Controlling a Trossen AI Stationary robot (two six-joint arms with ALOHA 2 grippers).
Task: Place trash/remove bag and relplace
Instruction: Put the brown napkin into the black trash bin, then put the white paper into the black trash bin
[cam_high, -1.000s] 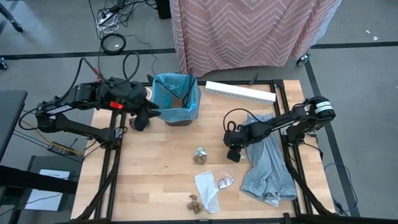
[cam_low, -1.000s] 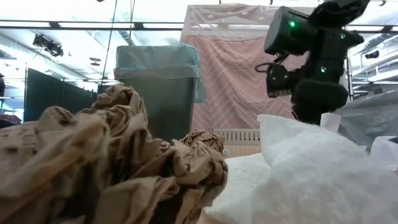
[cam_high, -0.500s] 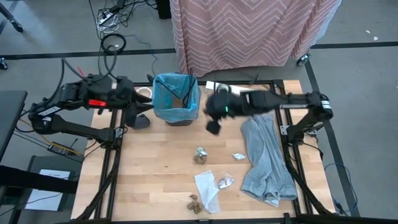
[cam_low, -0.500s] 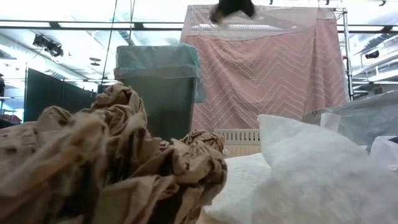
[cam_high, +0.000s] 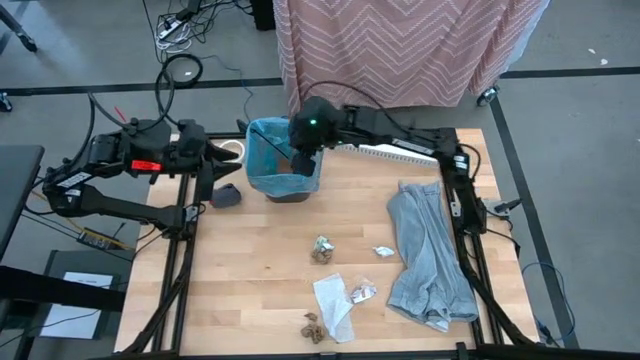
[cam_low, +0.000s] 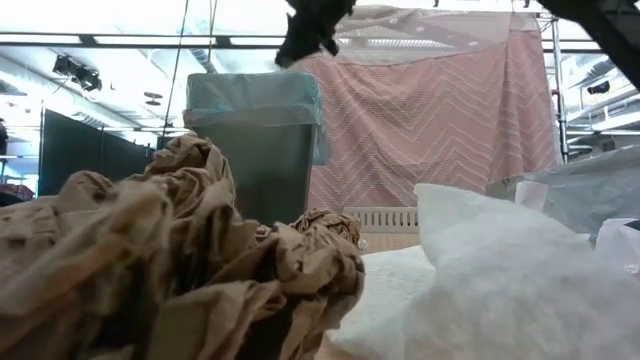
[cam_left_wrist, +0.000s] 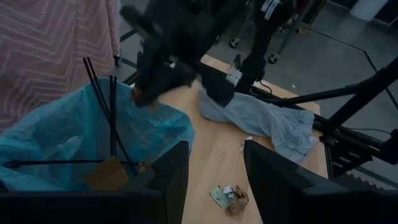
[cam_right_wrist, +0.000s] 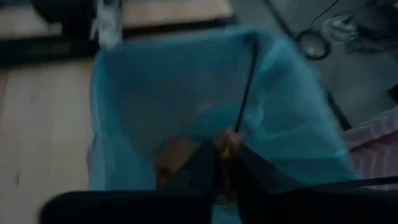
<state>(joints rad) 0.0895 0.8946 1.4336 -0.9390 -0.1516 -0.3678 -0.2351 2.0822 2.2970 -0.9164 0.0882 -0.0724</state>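
R fingers (cam_right_wrist: 225, 163) – pinched on brown scrap (cam_right_wrist: 227, 142) over bin (cam_high: 283, 160) | L fingers (cam_left_wrist: 214, 180) – wide, beside bin

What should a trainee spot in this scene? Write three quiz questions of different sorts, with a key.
1. True or false: the right gripper hangs over the blue-lined bin.
2. What is pinched between the right gripper's fingers? A) white tissue B) a brown scrap C) the grey cloth
3. Fill in: in the high view, the left gripper, with its jaws apart, waits on the bin's ___ side.

Key: 1 true; 2 B; 3 left.
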